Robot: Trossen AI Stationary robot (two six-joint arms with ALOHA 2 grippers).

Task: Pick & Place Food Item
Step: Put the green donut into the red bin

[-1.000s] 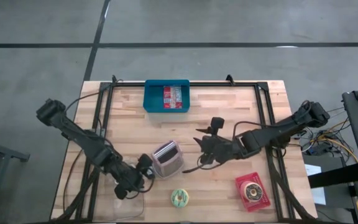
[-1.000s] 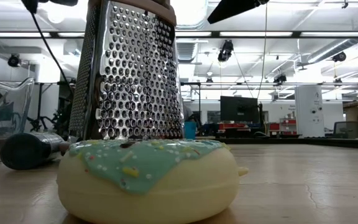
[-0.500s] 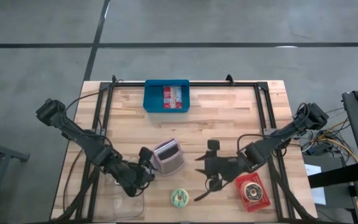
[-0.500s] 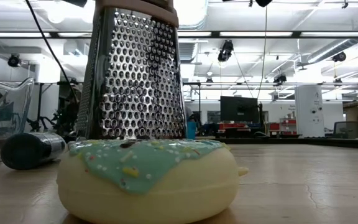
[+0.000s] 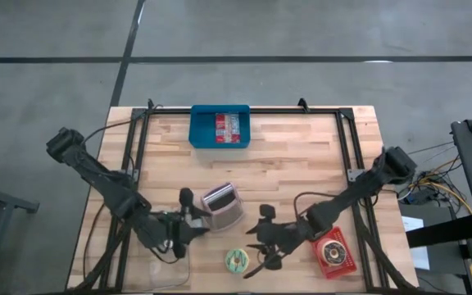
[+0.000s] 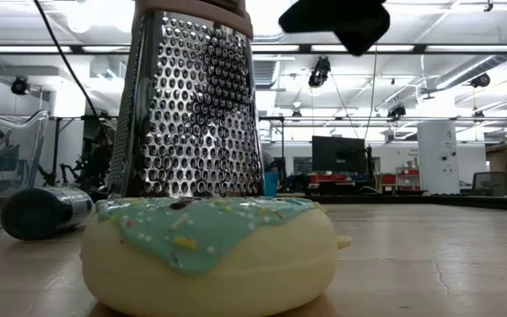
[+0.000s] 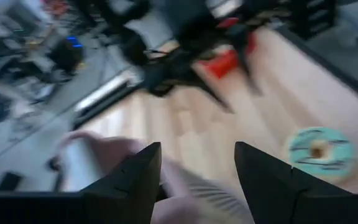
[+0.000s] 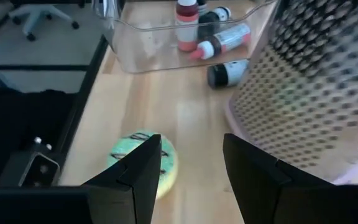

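Observation:
A donut [image 5: 237, 260] with mint-green icing and sprinkles lies flat on the wooden table near its front edge; it also shows in the low view [image 6: 209, 255]. My right gripper [image 5: 255, 257] hovers open just right of it and above it. In the right wrist view [image 8: 191, 146] the donut [image 8: 143, 163] lies ahead of the fingers. A metal box grater [image 5: 221, 205] with a pink end stands behind the donut. My left gripper [image 5: 197, 228] is open at the grater's left side. My left gripper is open with the grater's pink end [image 7: 123, 152] blurred between its fingers. I cannot tell whether the fingers touch it.
A red pack [image 5: 333, 251] with a brown donut lies right of my right gripper. A blue bin [image 5: 220, 127] with a red item stands at the far edge. A clear tub of bottles [image 8: 191, 31] and a loose dark bottle [image 8: 225, 71] are at the near left.
My right gripper has gone from the table's middle toward the near edge and to the left, down to the green donut, staying open. My left gripper has swung toward the grater, which has shifted a little where it stands.

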